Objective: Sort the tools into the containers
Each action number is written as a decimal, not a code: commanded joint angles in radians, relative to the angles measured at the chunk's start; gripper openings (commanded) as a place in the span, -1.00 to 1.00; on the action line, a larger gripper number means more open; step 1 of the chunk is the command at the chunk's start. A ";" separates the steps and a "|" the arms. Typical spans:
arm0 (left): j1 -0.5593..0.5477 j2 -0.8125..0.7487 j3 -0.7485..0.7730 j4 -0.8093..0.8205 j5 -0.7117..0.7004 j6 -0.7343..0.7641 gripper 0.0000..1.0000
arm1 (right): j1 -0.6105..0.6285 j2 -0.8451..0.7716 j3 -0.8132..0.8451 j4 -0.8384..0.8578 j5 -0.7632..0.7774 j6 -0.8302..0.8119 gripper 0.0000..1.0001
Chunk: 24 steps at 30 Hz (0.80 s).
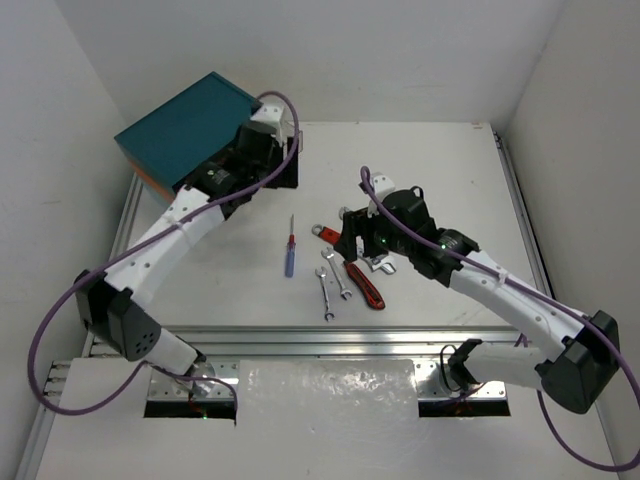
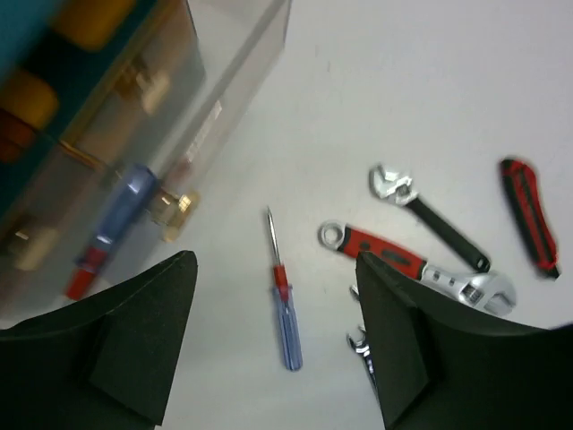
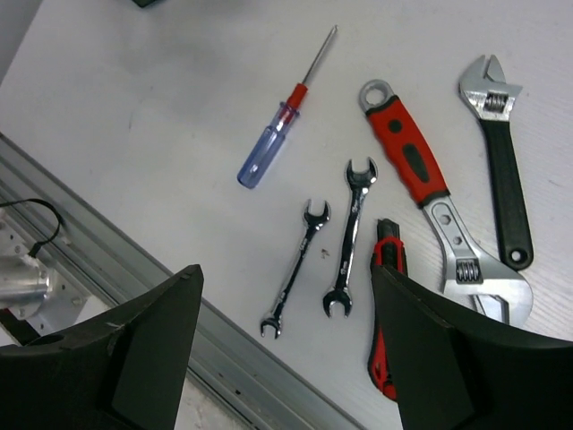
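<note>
Item: tools to be sorted into the drawers of the cabinet (image 1: 180, 125); step judged in hand: choosing and lifting the next tool. Left pincer (image 2: 276, 278): wide, empty, just beside the open drawer (image 2: 224, 72), through whose clear wall a blue-and-red screwdriver (image 2: 115, 228) shows. Right pincer (image 3: 286, 287): wide, empty, above the loose tools. On the surface (image 3: 134, 107), well apart from the cabinet: one loose screwdriver (image 3: 276, 136); two open-end wrenches (image 3: 351, 235), side by side; cutter (image 3: 385, 313), just beside or touching the red-handled adjustable wrench (image 3: 421, 179); black-handled adjustable wrench (image 3: 501, 170). Handling note: the loose screwdriver lies clear of the rest and probably gives the cleanest pick; set the fingers across its handle, not the thin shaft. The flat wrenches likely need fingertips right down at the surface, one wrench at a time. Closing carelessly near the cutter could catch the red wrench too.
</note>
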 commanded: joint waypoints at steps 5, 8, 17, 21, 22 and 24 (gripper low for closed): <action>0.006 0.129 -0.271 0.009 0.151 -0.180 0.33 | -0.006 -0.081 -0.007 -0.080 -0.004 -0.019 0.60; 0.003 0.170 -0.358 0.074 0.182 -0.193 0.28 | -0.006 -0.101 -0.032 -0.078 -0.008 -0.024 0.61; -0.023 0.305 -0.447 0.207 0.185 -0.256 0.05 | -0.008 -0.109 -0.062 -0.069 -0.041 -0.042 0.65; -0.046 0.366 -0.451 0.218 0.165 -0.268 -0.18 | -0.006 -0.110 -0.067 -0.069 -0.045 -0.048 0.66; -0.048 0.376 -0.452 0.217 0.153 -0.271 -0.27 | -0.006 -0.112 -0.068 -0.071 -0.044 -0.050 0.66; -0.046 0.390 -0.458 0.215 0.147 -0.273 -0.39 | -0.008 -0.118 -0.068 -0.071 -0.041 -0.051 0.66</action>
